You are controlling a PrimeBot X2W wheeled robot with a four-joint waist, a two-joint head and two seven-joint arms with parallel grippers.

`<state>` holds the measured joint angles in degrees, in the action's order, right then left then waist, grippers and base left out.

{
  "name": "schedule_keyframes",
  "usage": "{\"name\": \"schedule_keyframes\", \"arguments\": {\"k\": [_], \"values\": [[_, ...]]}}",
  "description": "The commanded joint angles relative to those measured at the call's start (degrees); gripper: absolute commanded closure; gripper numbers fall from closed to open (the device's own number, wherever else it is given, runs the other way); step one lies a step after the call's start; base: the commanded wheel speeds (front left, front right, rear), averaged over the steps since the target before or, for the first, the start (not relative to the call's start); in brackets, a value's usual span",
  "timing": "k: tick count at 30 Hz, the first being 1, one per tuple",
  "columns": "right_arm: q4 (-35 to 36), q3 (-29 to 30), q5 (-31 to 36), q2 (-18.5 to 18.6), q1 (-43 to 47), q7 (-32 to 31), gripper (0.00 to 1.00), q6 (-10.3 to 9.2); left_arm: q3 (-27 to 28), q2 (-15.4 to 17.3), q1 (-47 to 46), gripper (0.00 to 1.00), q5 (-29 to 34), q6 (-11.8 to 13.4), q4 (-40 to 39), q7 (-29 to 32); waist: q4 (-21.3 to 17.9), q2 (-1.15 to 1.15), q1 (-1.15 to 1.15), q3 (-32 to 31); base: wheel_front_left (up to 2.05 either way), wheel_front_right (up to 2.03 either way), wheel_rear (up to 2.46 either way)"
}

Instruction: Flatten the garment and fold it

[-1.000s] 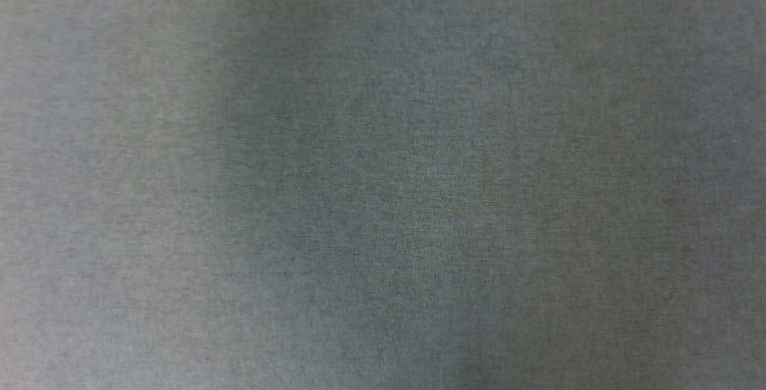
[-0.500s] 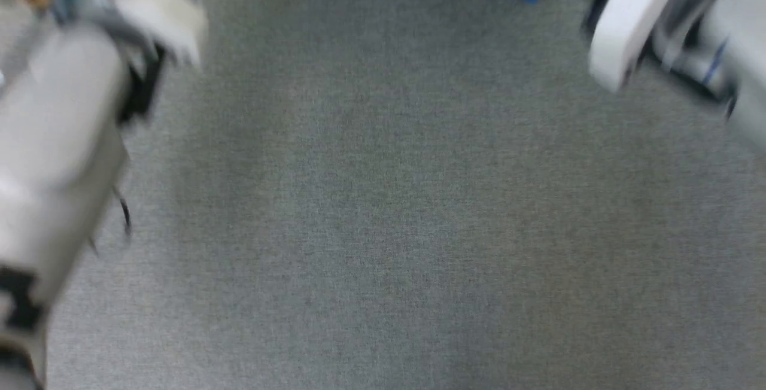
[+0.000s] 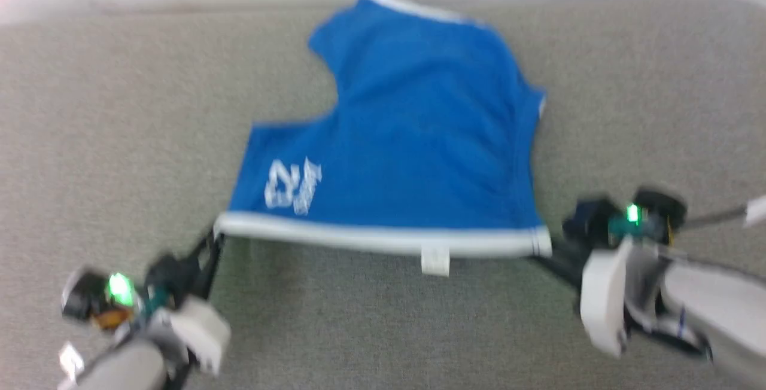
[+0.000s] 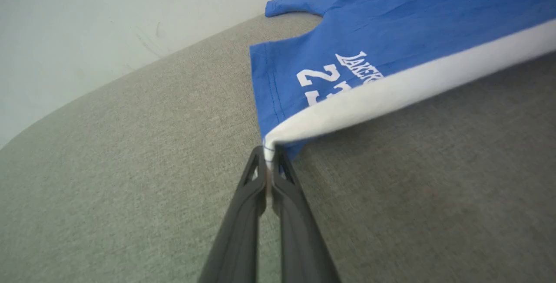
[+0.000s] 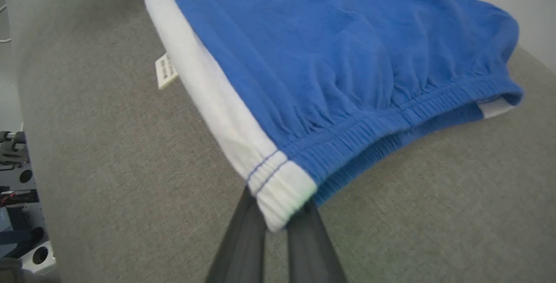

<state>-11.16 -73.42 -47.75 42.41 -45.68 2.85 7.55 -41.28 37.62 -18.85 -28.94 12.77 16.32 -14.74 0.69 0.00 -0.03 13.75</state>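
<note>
We see shorts (image 3: pixel 413 139) mid-frame on grey surface (image 3: pixel 119 139); left gripper (image 3: pixel 214 240) pinches white band (image 3: pixel 371 238) at lower-left end, right gripper (image 3: pixel 546 256) pinches lower-right end.

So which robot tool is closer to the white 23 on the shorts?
Left. The left tool grips the shorts' corner right beside the 23; the right tool grips the opposite corner, far across.

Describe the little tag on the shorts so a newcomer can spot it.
On the grey cloth surface lie blue shorts; a white band runs along their near edge. Just right of that band's middle, the tag hangs off it toward the robot: the one small white rectangle sticking out past the edge.
</note>
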Motion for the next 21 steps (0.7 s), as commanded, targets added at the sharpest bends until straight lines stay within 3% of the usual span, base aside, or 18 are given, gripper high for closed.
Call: {"name": "schedule_keyframes", "arguments": {"k": [1, 10, 16, 21], "values": [[0.95, 0.08, 0.43, 0.92, 2.62, -0.17, 1.0, -0.06, -0.29, 0.61, 2.58, 1.0, -0.59, 1.22, -1.15, -0.02, 0.6, 0.0, 0.03, -4.93, 0.0, 0.0, 0.0], [7.01, 0.07, -0.68, 4.99, 15.7, -0.25, 1.0, -0.06, -3.67, 5.3, 14.6, 1.0, -0.84, 5.61, -11.26, 5.23, 2.24, 0.0, 0.03, -8.86, 0.0, 0.0, 0.0], [9.87, 2.34, -0.25, 6.5, 20.33, 0.92, 1.0, -0.06, -3.31, 7.44, 17.31, 1.0, -0.95, 8.92, -17.15, 7.42, 2.56, 0.0, 0.03, -9.94, 0.0, 0.0, 0.0], [10.41, 8.17, 0.53, 5.33, 20.46, 1.93, 1.0, -0.06, -2.38, 8.07, 12.19, 1.0, 1.17, 7.62, -16.87, 6.48, 2.14, 0.0, 0.03, -9.51, 0.0, 0.0, 0.0]]}}
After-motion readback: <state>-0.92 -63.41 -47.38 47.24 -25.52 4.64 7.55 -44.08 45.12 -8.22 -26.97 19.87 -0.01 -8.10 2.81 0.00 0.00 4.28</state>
